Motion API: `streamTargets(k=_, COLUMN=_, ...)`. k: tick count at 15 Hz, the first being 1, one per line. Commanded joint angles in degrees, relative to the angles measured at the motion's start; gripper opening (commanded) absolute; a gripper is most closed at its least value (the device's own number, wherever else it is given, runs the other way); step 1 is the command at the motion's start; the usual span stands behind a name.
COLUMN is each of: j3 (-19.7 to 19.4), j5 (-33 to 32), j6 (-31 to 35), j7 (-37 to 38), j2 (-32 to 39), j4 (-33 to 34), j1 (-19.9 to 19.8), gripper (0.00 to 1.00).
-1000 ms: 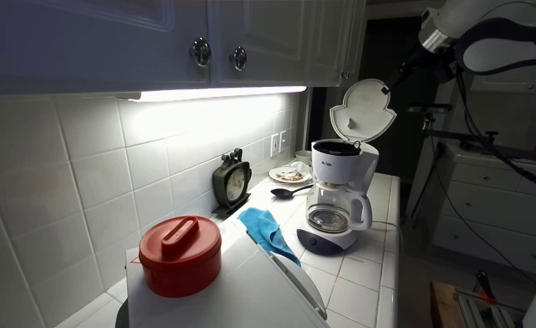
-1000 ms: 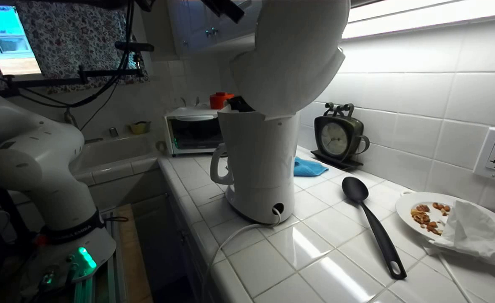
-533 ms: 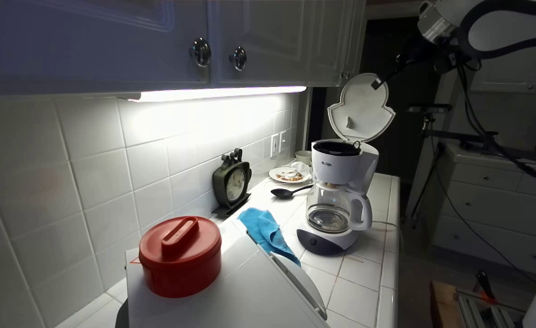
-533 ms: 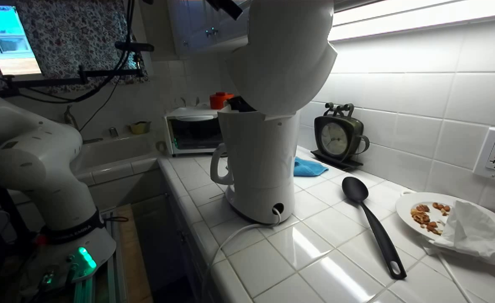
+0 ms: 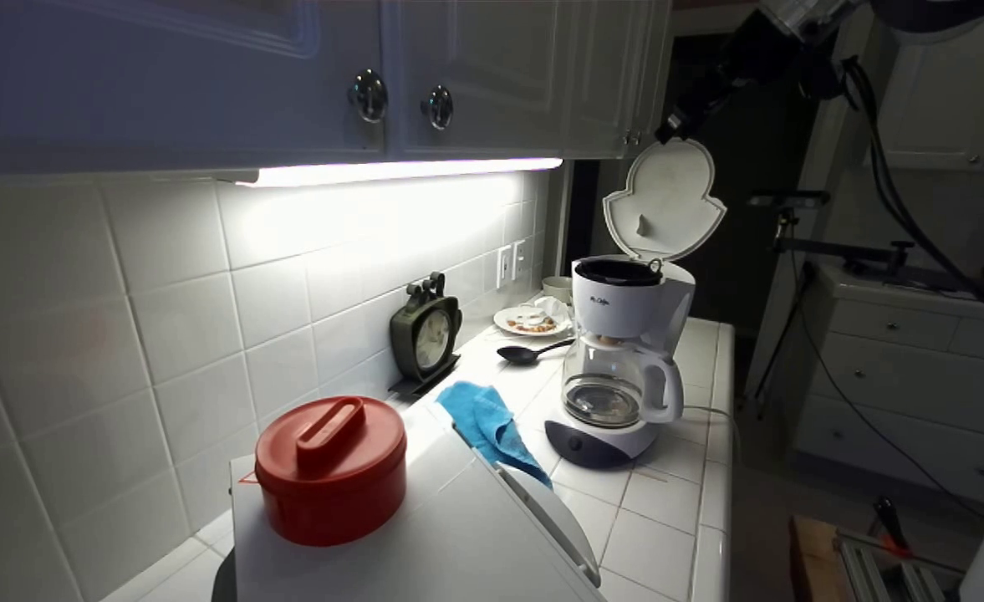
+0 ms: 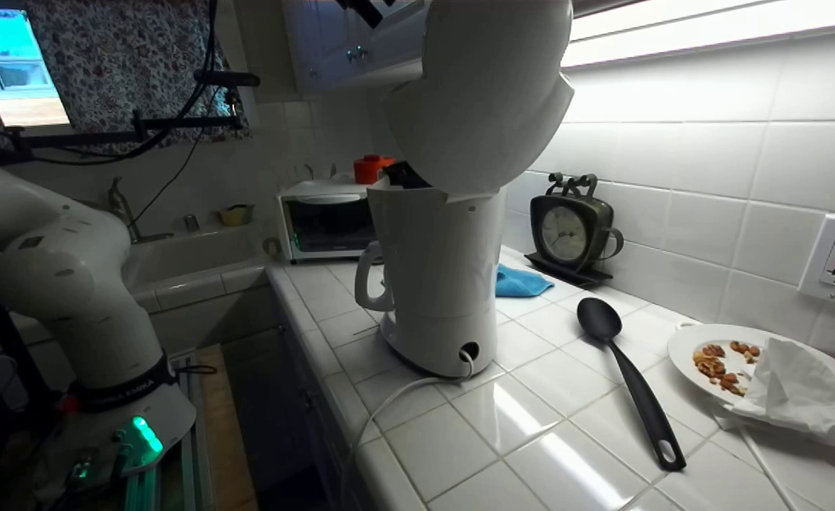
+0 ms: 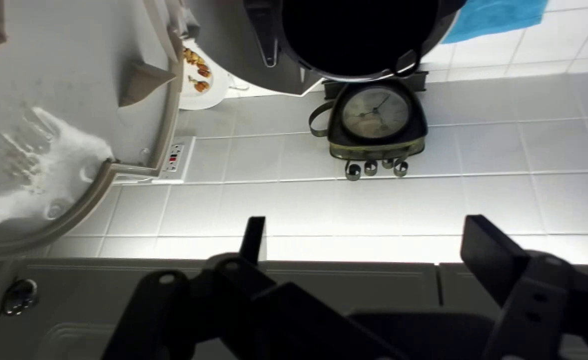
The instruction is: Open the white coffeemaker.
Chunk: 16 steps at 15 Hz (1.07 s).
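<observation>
The white coffeemaker (image 5: 604, 313) stands on the tiled counter with its glass carafe (image 5: 602, 393) at the base. It also shows from behind in an exterior view (image 6: 442, 277). Its round lid (image 5: 667, 201) stands raised, inner face showing, above the dark filter basket (image 5: 619, 271). In the wrist view the lid (image 7: 89, 65) fills the left side and the basket (image 7: 358, 35) is at the top. My gripper (image 5: 671, 130) is high near the lid's upper edge; contact cannot be told. In the wrist view my gripper (image 7: 365, 227) is open with nothing between its fingers.
Wall cabinets (image 5: 492, 75) with a lit tube (image 5: 408, 171) overhang the counter. A toaster oven (image 6: 328, 223) bears a red lidded pot (image 5: 330, 477). A clock (image 5: 426, 334), blue cloth (image 5: 487, 422), black spoon (image 6: 633, 387) and plate of nuts (image 6: 687, 355) lie around.
In an exterior view my gripper has moved up and left, from in front of the lid to its top edge. The lid has swayed slightly and stays raised.
</observation>
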Motion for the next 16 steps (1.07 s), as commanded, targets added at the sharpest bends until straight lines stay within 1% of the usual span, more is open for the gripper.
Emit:
streamTargets(k=1, j3=1.1, j5=4.8, j6=-8.7, j7=-2.1, j2=-0.1, j4=3.4, j1=1.7, gripper=1.0)
streamTargets(k=5, j3=4.3, j5=1.1, j6=-22.7, j7=-1.9, j2=0.2, j4=6.4, j1=0.1, gripper=1.0)
streamTargets(k=6, j3=4.7, j5=0.4, j6=-25.3, j7=-2.2, j2=0.1, j4=6.8, j1=0.2, gripper=1.0)
streamTargets(k=8, j3=5.2, j5=-0.6, j6=-28.4, j7=-2.6, j2=0.0, j4=7.2, j1=0.2, gripper=1.0)
streamTargets(k=10, j3=5.5, j5=-1.5, j6=-27.8, j7=-2.1, j2=-0.4, j4=6.5, j1=0.0, gripper=1.0)
streamTargets(k=12, j3=6.4, j5=-3.5, j6=-25.4, j7=-0.9, j2=-1.3, j4=5.4, j1=-0.5, gripper=1.0)
streamTargets(k=13, j3=5.2, j5=-1.3, j6=-26.5, j7=-1.5, j2=0.1, j4=6.4, j1=0.6, gripper=1.0)
streamTargets(k=16, j3=5.3, j5=-1.5, j6=-26.4, j7=-1.4, j2=0.2, j4=6.3, j1=0.7, gripper=1.0)
